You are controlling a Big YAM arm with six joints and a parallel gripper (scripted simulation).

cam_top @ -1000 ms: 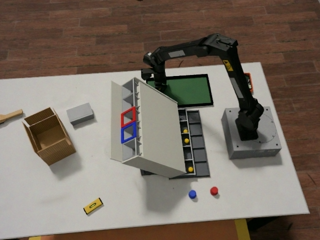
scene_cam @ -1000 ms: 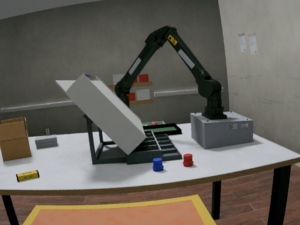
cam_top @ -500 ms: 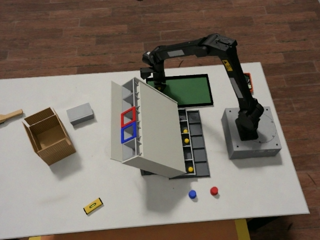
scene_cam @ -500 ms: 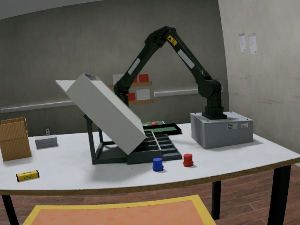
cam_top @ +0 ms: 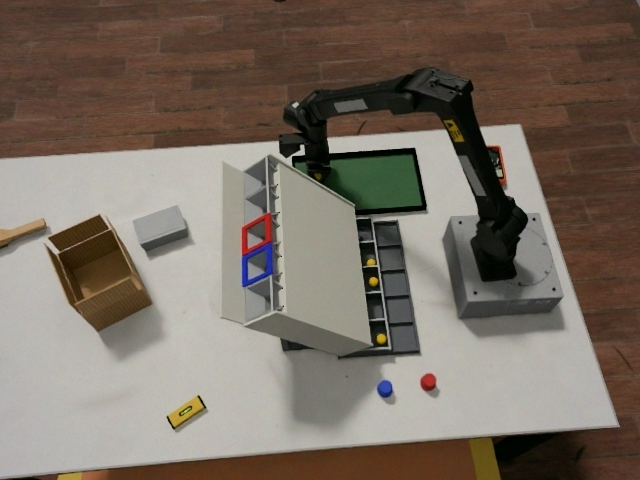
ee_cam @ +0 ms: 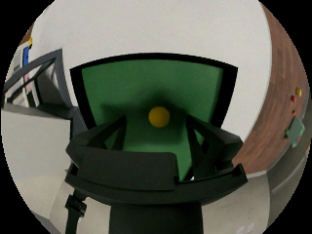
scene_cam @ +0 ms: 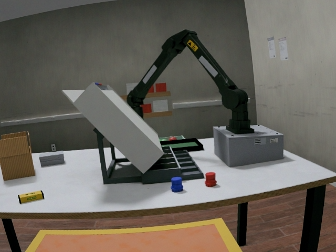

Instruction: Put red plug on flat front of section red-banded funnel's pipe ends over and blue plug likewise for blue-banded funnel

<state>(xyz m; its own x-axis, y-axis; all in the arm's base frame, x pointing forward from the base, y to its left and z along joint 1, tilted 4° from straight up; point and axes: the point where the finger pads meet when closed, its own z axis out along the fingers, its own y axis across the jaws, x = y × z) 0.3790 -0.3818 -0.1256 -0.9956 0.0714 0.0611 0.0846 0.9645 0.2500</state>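
My gripper (cam_top: 316,173) hangs low over the left end of the green marble tray (cam_top: 369,180), behind the top of the slanted white cover (cam_top: 315,258). It is open, with a yellow marble (ee_cam: 159,116) lying on the tray between the fingers. The red-banded funnel (cam_top: 256,233) and the blue-banded funnel (cam_top: 256,264) sit side by side in the funnel row. Yellow marbles lie in three sections of the grey sectioned tray (cam_top: 370,261) (cam_top: 372,281) (cam_top: 381,338). The red plug (cam_top: 428,381) and the blue plug (cam_top: 384,388) stand on the table in front of it.
A cardboard box (cam_top: 98,271), a grey block (cam_top: 159,226) and a wooden piece (cam_top: 20,230) lie at the left. A yellow level (cam_top: 186,411) lies near the front edge. The grey arm base (cam_top: 501,268) stands at the right.
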